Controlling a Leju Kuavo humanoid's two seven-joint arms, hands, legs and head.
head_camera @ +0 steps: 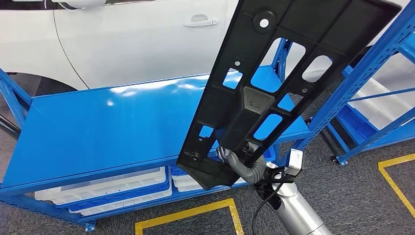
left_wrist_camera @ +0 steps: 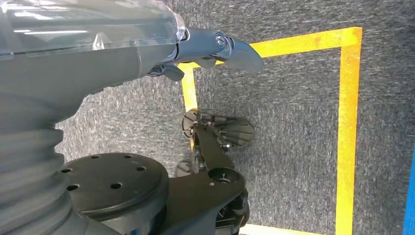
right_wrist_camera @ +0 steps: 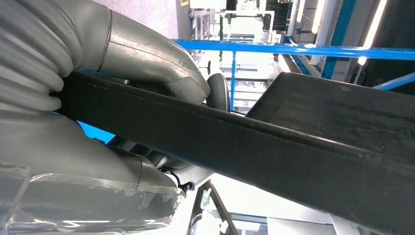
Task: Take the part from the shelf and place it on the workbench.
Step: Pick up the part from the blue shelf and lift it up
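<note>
A long black plastic part (head_camera: 274, 73) with several cut-out windows is held up in the air, tilted, above the blue workbench top (head_camera: 107, 122). My right hand (head_camera: 238, 161) grips its lower end, fingers wrapped round the edge. Close up in the right wrist view the part (right_wrist_camera: 274, 147) runs across as a dark bar, with the thumb (right_wrist_camera: 156, 58) pressed on one side and the palm on the other. My left hand (left_wrist_camera: 215, 46) hangs by my side over the floor, holding nothing, its fingers loosely extended.
A white car (head_camera: 122, 34) stands behind the workbench. White trays (head_camera: 112, 188) lie on the lower shelf under the bench top. A blue shelf rack (head_camera: 377, 78) stands at the right. Yellow tape lines (head_camera: 195, 213) mark the grey carpet floor.
</note>
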